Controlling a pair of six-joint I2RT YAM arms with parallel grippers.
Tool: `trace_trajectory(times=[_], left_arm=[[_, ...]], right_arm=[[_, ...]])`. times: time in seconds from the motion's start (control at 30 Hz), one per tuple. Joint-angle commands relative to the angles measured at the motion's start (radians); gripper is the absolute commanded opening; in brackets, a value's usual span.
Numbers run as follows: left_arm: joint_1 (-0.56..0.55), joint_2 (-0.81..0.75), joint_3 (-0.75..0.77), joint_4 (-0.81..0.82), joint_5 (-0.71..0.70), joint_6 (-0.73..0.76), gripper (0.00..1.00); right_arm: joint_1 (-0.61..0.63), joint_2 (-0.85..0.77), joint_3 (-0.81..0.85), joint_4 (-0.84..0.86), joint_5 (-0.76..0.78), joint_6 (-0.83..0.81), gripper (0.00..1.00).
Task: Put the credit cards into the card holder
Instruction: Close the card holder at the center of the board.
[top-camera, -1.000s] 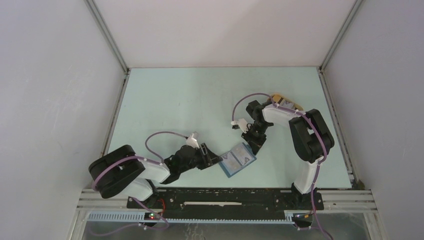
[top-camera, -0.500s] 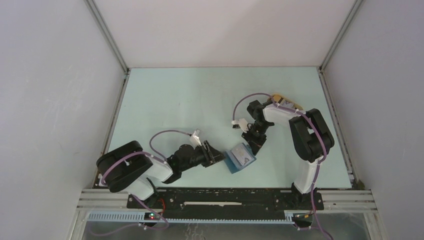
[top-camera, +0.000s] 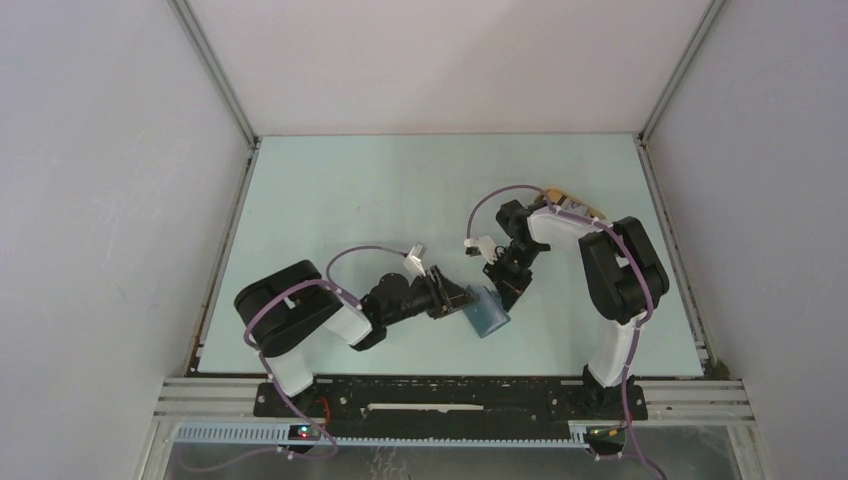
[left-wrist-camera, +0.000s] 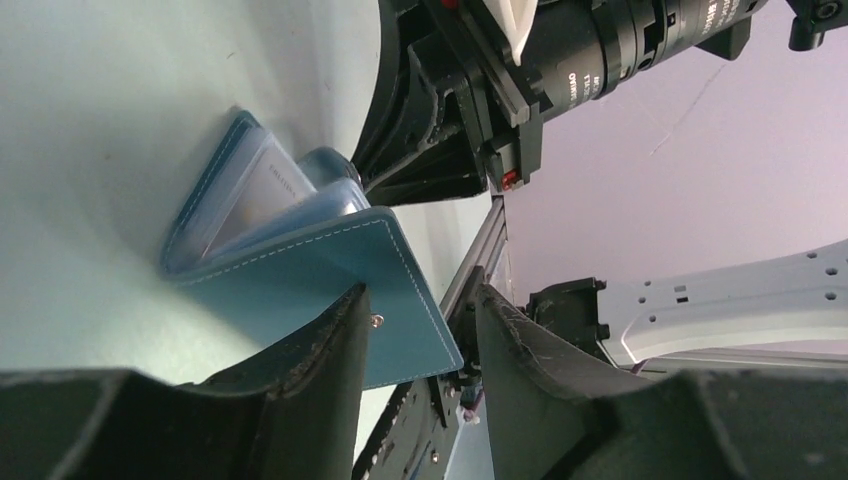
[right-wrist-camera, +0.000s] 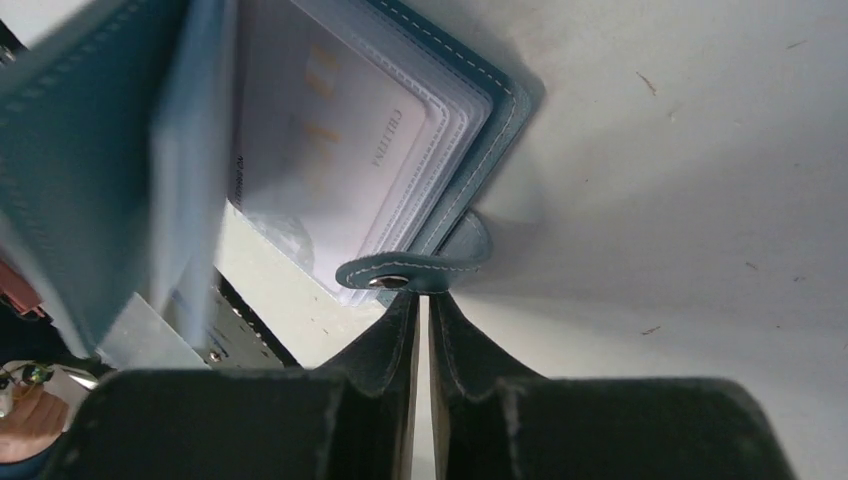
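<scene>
Card holder (top-camera: 487, 312): teal, half folded, on the table (top-camera: 400, 190) just left of the right arm (top-camera: 610, 280), at that arm's fingertips.
Cards (right-wrist-camera: 320, 140): we see at least one pale card seated in the clear inner pockets; none loose in view.
Right gripper (top-camera: 503, 290): jaws nearly together, pinching the snap tab (right-wrist-camera: 410, 272). We judge this pins the card holder so it cannot slide.
Left gripper (top-camera: 452, 298): on the holder's far side from the right arm, jaws partly apart, clamping nothing. The raised cover (left-wrist-camera: 320, 275) leans on its fingers (left-wrist-camera: 320, 365); we judge it is folding the cover over.
Tan tray (top-camera: 570, 203): behind the right arm, mostly hidden.
Surface: pale green, matte, a few specks.
Room: plain white walls (top-camera: 100, 200) on three sides, metal rail (top-camera: 450, 385) at the near edge.
</scene>
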Motion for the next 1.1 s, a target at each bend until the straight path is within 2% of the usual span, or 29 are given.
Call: trace_trajectory(times=[0.0,0.2,0.43,0.5,0.6,0.8,1.07], left_arm=[[-0.001,0.025,0.084,-0.048,0.011,0.035,0.49],[-0.003,0.001,0.15,-0.341,-0.076,0.154,0.47],[-0.003,0.023,0.231,-0.541,-0.121,0.251,0.36],[-0.002,0.026,0.252,-0.597,-0.137,0.285,0.31],[-0.002,0.03,0.263,-0.622,-0.146,0.307,0.3],[-0.009,0.031,0.262,-0.626,-0.151,0.32,0.27],[-0.025,0.014,0.257,-0.615,-0.169,0.298,0.23]], right_arm=[[-0.032,-0.017,0.041,-0.014,-0.065,-0.005,0.15],[-0.09,-0.079,0.042,-0.019,-0.085,-0.015,0.26],[-0.156,-0.19,0.033,-0.005,-0.105,-0.02,0.3],[-0.168,-0.281,-0.022,0.075,-0.175,-0.014,0.31],[-0.144,-0.296,-0.045,0.116,-0.204,0.024,0.37],[-0.028,-0.274,-0.059,0.177,-0.122,0.108,0.52],[0.059,-0.294,-0.105,0.272,0.051,0.163,0.52]])
